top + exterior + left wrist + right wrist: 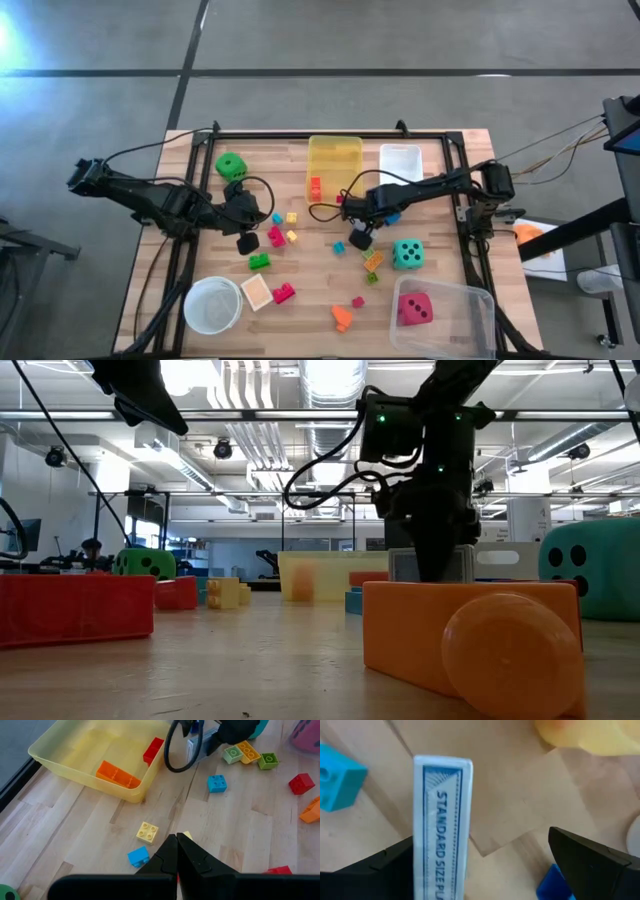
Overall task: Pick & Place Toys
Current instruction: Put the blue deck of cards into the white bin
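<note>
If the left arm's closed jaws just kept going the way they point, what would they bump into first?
Probably the small yellow block just ahead of the left gripper, with the yellow bin beyond it. Depth is hard to judge, so the shut jaws might pass above the block.

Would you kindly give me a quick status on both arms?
Left gripper shut, empty, above loose blocks. Right gripper open astride a white-and-blue card box; no toy held. Yellow bin holds two blocks.

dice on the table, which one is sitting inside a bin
The pink-red die: it lies inside the clear bin at the table's front right. The green die and the teal die both rest on bare wood.
</note>
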You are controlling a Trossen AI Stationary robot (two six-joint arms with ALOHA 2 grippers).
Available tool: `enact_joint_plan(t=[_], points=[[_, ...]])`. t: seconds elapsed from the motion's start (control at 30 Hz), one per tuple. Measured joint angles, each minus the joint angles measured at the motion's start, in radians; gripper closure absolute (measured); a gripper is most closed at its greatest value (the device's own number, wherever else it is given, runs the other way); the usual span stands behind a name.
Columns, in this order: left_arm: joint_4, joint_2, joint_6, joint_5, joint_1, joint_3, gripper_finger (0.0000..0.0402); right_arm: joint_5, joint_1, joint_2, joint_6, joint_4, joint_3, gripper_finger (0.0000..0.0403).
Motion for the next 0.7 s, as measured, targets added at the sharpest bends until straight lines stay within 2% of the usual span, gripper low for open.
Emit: enact_joint_plan(t=[0.43,0.53,0.7], points=[[0.000,0.000,0.000,0.000,0.000,0.000,0.0401,-0.006,0.009,0.000,0.001,-0.001,0.000,0.0022],[0.000,0.000,0.000,0.000,0.000,0.000,0.0401,-0.006,0.009,0.000,0.000,-0.001,0.000,0.0059],[0.000,0.000,0.000,0.000,0.000,0.000,0.0401,-0.007,0.009,0.000,-0.001,-0.001,0.000,0.0155]])
